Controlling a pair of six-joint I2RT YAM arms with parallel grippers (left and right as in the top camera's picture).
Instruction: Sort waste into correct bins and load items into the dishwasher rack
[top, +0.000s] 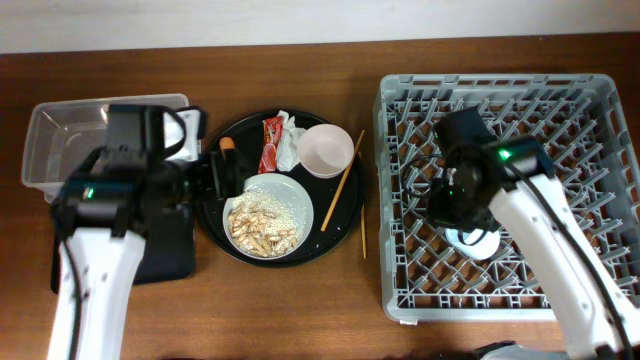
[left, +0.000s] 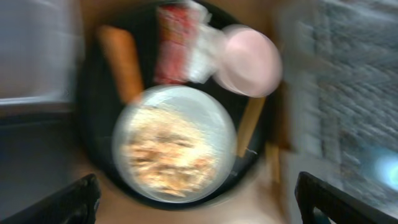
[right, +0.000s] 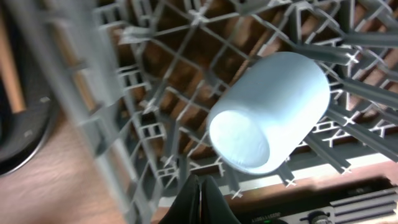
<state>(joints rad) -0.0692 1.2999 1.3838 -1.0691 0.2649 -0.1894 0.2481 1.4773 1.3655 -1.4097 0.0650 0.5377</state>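
**A:** How does the right claw (right: 199, 194) stand?

**B:** Its fingers are pressed together with nothing between them. Just up and to the right of it, the light-blue cup (right: 270, 112) lies tilted among the pegs of the grey rack (right: 155, 93). One round end faces the camera, and the cup is clear of the fingers.

**A:** Anything in the way?

**B:** Only pegs and lattice around the cup. From overhead, that arm hides most of the cup and only a pale patch shows beneath it.

**A:** And the left claw (left: 196, 190)?

**B:** It is spread wide and holds nothing. Straight ahead of it, on the round black tray (left: 93, 124), sits the white plate (left: 214, 115), heaped with rice and beige scraps (left: 168, 155). Beyond the plate to the left lies the orange stick (left: 121, 62). The red wrapper (left: 174, 43) is in the middle, touching the white tissue (left: 202, 53). The pink bowl (left: 249, 59) is to the right, and a chopstick (left: 252, 127) lies right of the plate. That view is blurred.

**A:** What does the overhead view add?

**B:** A second chopstick (top: 362, 228) lies on the table (top: 300, 300) between tray and rack. Behind the left claw, partly under that arm, are the clear tub (top: 55, 140) and the shallow black tray (top: 165, 250).
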